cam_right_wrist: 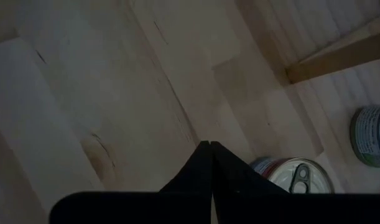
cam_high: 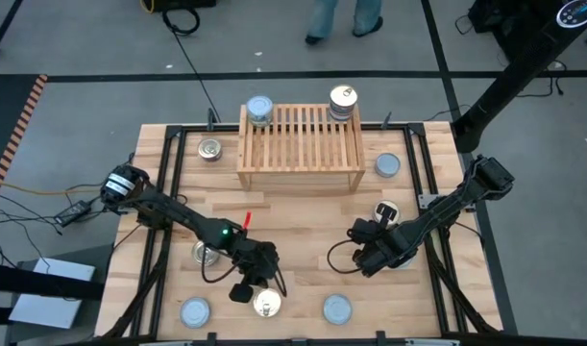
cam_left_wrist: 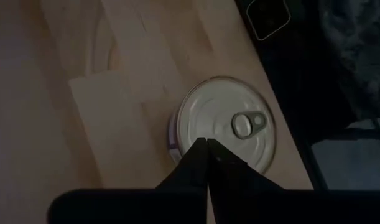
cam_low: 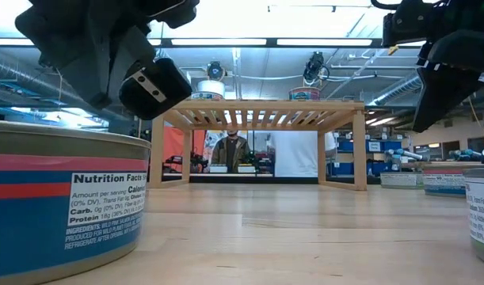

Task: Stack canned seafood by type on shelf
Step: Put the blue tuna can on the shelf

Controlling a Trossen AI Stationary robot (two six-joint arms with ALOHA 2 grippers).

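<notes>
Tins lie scattered over the counter [cam_high: 303, 216], and only two of them sit on the shelf [cam_high: 301, 146], which stands at twelve o'clock from the counter's middle. Furthest left, a silver-lidded tin [cam_high: 194, 311] waits at seven o'clock near the front edge, with a gold-lidded tin [cam_high: 206, 254] just behind it and another gold one [cam_high: 210, 148] at ten o'clock beside the shelf. The left hand [cam_high: 256, 279] hovers at six o'clock over a pull-tab tin [cam_left_wrist: 224, 121], fingers pressed together and gripping nothing; it looks poised above the lid to line up a pick. On the shelf, a silver tin [cam_high: 259, 109] occupies the left back corner and a gold tin [cam_high: 343, 102] the right back corner, apparently to start one pile per type. A silver tin [cam_high: 337, 308] rests at five o'clock. The right hand [cam_high: 368, 250], at four o'clock, is likewise closed and empty, hanging above bare wood near a tin [cam_right_wrist: 295, 176]. One last silver tin [cam_high: 387, 164] lies at two o'clock.
</notes>
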